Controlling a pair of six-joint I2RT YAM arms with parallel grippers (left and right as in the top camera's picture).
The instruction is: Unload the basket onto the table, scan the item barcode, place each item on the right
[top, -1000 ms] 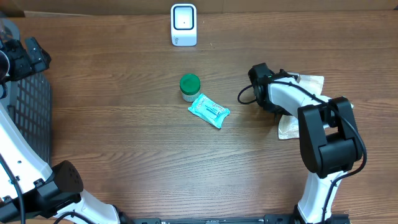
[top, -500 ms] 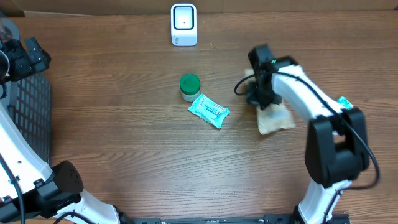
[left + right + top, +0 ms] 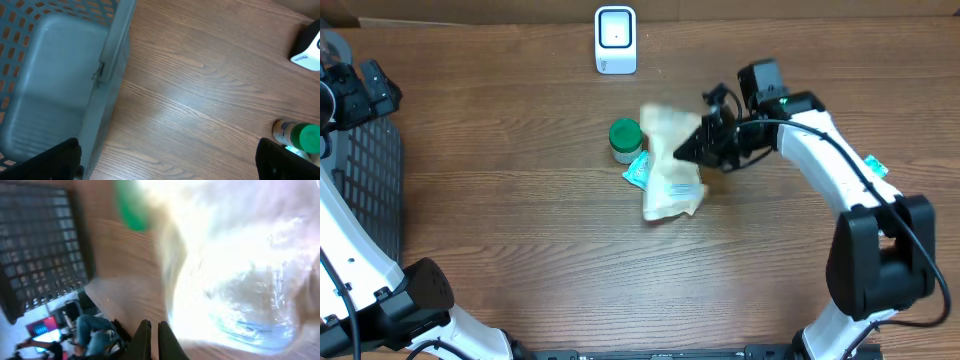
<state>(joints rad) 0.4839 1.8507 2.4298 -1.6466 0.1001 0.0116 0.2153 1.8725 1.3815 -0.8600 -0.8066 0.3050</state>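
Grey mesh basket (image 3: 55, 75) is filling the left part of your left wrist view, only part of its floor showing, with your left gripper (image 3: 167, 162) spreading wide over its rim. Your right gripper (image 3: 698, 148) is pinching the pale crinkled bag (image 3: 670, 175) just beside the green-capped bottle (image 3: 625, 135), well apart from the white scanner (image 3: 616, 40). The bag is covering most of the teal packet (image 3: 634, 172); glare is blurring its contents and any barcode.

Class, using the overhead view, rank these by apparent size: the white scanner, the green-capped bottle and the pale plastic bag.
1. Pale plastic bag, though it may be raised nearer the camera.
2. White scanner.
3. Green-capped bottle.
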